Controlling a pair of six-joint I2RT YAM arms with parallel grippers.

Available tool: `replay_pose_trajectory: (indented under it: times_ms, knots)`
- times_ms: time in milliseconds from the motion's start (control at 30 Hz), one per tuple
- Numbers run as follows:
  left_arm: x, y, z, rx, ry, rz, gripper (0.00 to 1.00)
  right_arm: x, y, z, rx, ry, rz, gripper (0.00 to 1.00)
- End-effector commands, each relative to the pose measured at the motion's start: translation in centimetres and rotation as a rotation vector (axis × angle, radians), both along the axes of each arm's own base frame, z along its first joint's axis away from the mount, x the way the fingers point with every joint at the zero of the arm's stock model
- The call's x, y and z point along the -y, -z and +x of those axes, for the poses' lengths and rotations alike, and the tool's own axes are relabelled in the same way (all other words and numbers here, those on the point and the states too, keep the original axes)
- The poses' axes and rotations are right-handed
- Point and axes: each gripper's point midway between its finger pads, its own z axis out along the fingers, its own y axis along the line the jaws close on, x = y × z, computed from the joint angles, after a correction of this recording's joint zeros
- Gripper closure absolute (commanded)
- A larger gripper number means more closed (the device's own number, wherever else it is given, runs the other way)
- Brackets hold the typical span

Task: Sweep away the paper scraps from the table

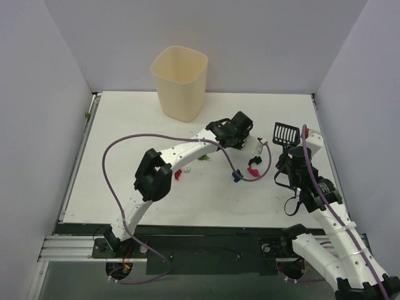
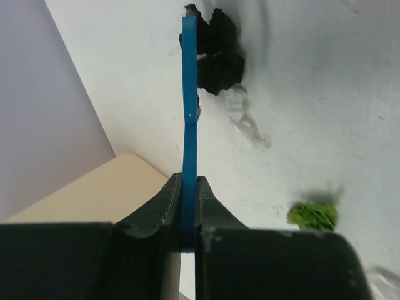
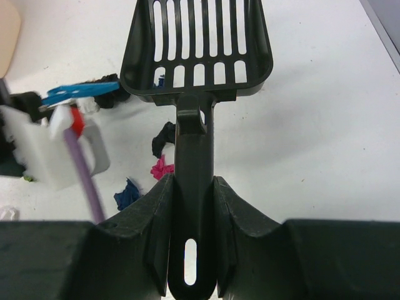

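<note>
Left wrist view showed the left gripper (image 2: 189, 187) clamped tight on the blue brush (image 2: 189, 94), seen edge-on. Black clumps at its twelve o'clock tip could have been bristles or paper. The right gripper (image 3: 190, 187) pinched the black scoop (image 3: 199, 50) by its handle, whose end was cut off. Paper scraps (image 3: 161, 167) lay on the table (image 1: 125, 125) at the scoop's seven o'clock, and a green scrap (image 2: 312, 215) lay at the brush's four o'clock.
</note>
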Motion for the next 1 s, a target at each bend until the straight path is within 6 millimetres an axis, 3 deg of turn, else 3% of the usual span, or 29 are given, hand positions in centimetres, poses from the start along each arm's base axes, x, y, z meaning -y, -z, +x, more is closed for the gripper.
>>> replay_pose_trajectory:
  times_ms: [0,33,67,167,233,367,433,467,533,567,600,633,667,767,933,967]
  knots:
    - [-1.9,-4.5,-4.3,-0.098,-0.031,-0.087,1.00,1.0,-0.5,-0.5,0.012,0.066,0.013,1.00]
    - [-2.3,-5.7,-4.6,-0.094,-0.048,-0.113,1.00,1.2,-0.5,-0.7,0.012,0.072,0.012,1.00]
    - [-2.7,-5.7,-4.9,-0.099,-0.055,-0.108,1.00,1.5,-0.4,-0.9,0.007,0.084,0.007,1.00]
    - [-3.2,-7.5,-4.0,0.007,-0.133,-0.174,1.00,1.9,-0.3,-1.3,0.007,0.105,0.002,1.00]
    - [-2.0,-10.5,-1.9,0.108,-0.222,-0.336,1.00,2.0,-0.3,-1.4,0.010,0.114,0.009,1.00]
    - [-0.5,-14.6,0.5,0.084,-0.475,-0.578,1.00,1.9,-0.3,-1.4,0.014,0.118,0.027,1.00]
    - [0.5,-14.8,0.6,0.036,-0.546,-0.663,1.00,1.9,-0.4,-1.4,0.020,0.123,0.035,1.00]
    - [1.5,-13.8,0.4,-0.029,-0.576,-0.719,1.00,1.9,-0.4,-1.4,0.024,0.125,0.041,1.00]
    - [2.8,-15.3,-0.7,-0.132,-0.595,-0.860,1.00,2.0,-0.5,-1.5,0.028,0.131,0.044,1.00]
    - [3.3,-14.7,-0.8,-0.171,-0.602,-0.890,1.00,2.1,-0.6,-1.6,0.031,0.136,0.044,1.00]
    - [3.7,-15.7,-1.6,-0.245,-0.626,-0.976,1.00,2.2,-0.6,-1.6,0.032,0.143,0.047,1.00]
    - [3.9,-14.9,-1.3,-0.287,-0.655,-1.014,1.00,2.4,-0.6,-1.7,0.036,0.156,0.044,1.00]
    - [4.5,-15.8,-2.0,-0.378,-0.677,-1.095,1.00,2.6,-0.6,-1.8,0.040,0.173,0.052,1.00]
    - [4.2,-15.7,-1.4,-0.528,-0.765,-1.188,1.00,3.6,-0.5,-2.4,0.053,0.233,0.044,1.00]
    - [6.8,-14.5,-2.5,-0.856,-0.825,-1.288,1.00,3.8,-0.3,-2.7,0.083,0.243,0.063,1.00]
    - [7.5,-15.1,-2.4,-0.889,-0.809,-1.331,1.00,3.7,-0.1,-2.7,0.079,0.241,0.064,1.00]
